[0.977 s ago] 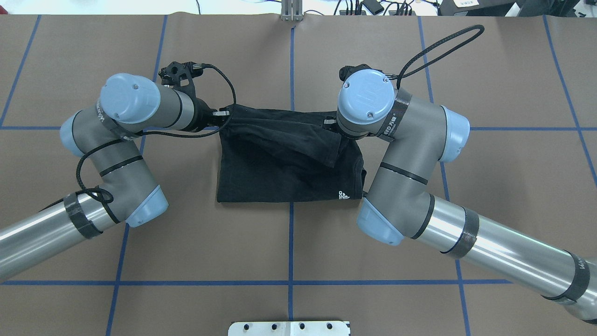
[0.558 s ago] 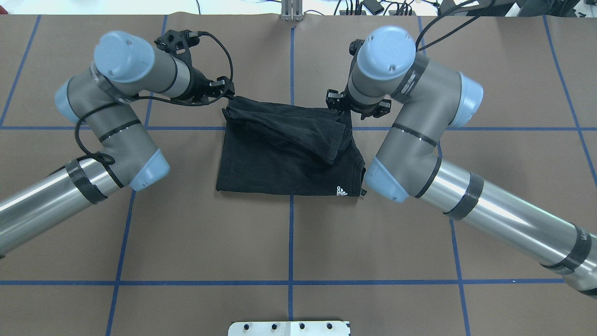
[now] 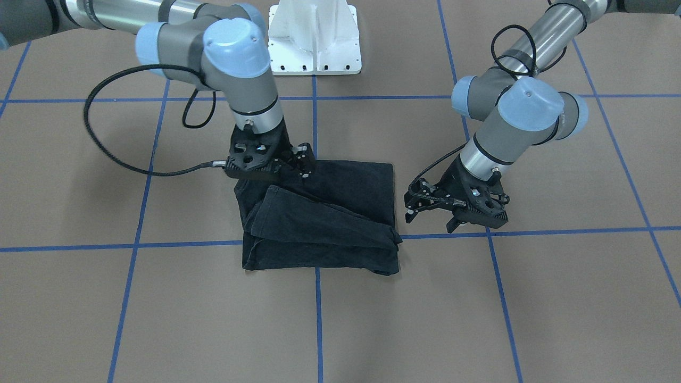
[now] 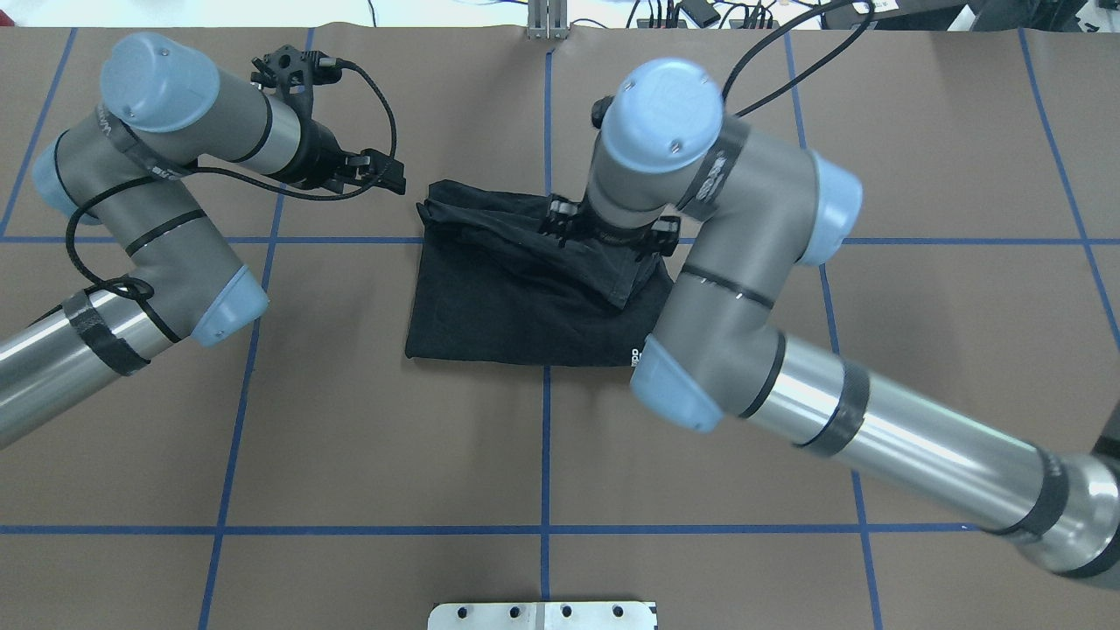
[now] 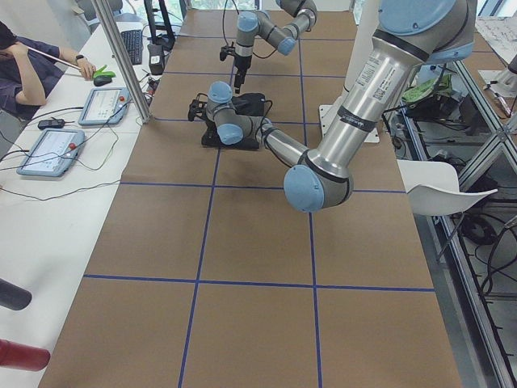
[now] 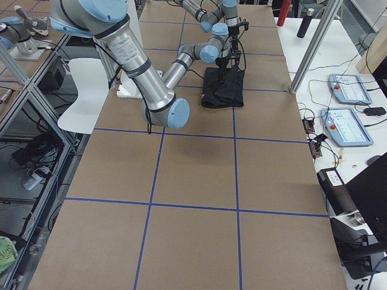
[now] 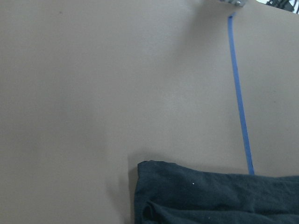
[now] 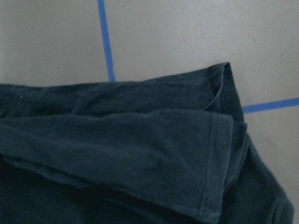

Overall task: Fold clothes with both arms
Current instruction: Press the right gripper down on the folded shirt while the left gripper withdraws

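Note:
The black T-shirt (image 4: 516,306) lies folded in a rough rectangle at the table's middle, a small white logo at its near right corner, with one sleeve (image 8: 140,154) draped across its far part. It also shows in the front-facing view (image 3: 330,223). My left gripper (image 4: 389,173) hangs open just off the shirt's far left corner and touches no cloth; its spread fingers (image 3: 432,217) hold nothing. My right gripper (image 3: 300,162) hovers over the shirt's right part, apparently open and empty. In the overhead view its wrist hides it. Neither wrist view shows fingers.
The white pedestal base (image 3: 314,42) stands at the robot's side of the table. Blue tape lines (image 4: 546,437) grid the brown surface. A side bench carries control tablets (image 5: 48,149), and a person (image 5: 24,65) sits beside it. A white chair (image 5: 444,194) stands off the table's edge.
Both grippers carried the shirt's edge to the far side and laid it down. The left one has since drawn back to the left, and the right arm has swung left over the shirt.

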`<state>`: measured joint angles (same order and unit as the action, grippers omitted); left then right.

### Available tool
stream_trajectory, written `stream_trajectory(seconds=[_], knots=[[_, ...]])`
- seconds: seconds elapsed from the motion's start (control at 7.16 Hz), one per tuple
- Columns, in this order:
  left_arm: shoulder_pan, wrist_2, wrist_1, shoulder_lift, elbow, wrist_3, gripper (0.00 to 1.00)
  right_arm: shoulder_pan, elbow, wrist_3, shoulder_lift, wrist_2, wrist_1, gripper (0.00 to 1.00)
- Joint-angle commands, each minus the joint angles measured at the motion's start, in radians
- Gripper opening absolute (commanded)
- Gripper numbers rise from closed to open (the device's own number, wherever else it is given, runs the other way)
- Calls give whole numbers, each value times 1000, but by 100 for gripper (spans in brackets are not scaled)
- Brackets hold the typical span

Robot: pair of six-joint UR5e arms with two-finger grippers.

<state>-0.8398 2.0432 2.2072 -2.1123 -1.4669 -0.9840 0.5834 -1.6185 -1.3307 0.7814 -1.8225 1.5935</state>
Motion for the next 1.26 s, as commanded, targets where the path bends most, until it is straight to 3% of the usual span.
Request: stream_trajectory(seconds=[0.0, 0.14, 0.42, 0.84, 1.12], knots=[[-1, 2, 0, 17, -12, 30, 100, -118, 21, -51, -43, 127, 28, 45], [-2, 2, 0, 17, -13, 31, 100, -123, 88, -50, -89, 129, 28, 2], [-2, 3, 0, 18, -22, 30, 100, -122, 265, -50, -209, 143, 14, 0], [-2, 20, 0, 29, -36, 30, 100, -122, 299, -44, -211, 166, 13, 0], [-4, 20, 0, 29, -36, 30, 100, -113, 346, -45, -211, 170, -48, 0]])
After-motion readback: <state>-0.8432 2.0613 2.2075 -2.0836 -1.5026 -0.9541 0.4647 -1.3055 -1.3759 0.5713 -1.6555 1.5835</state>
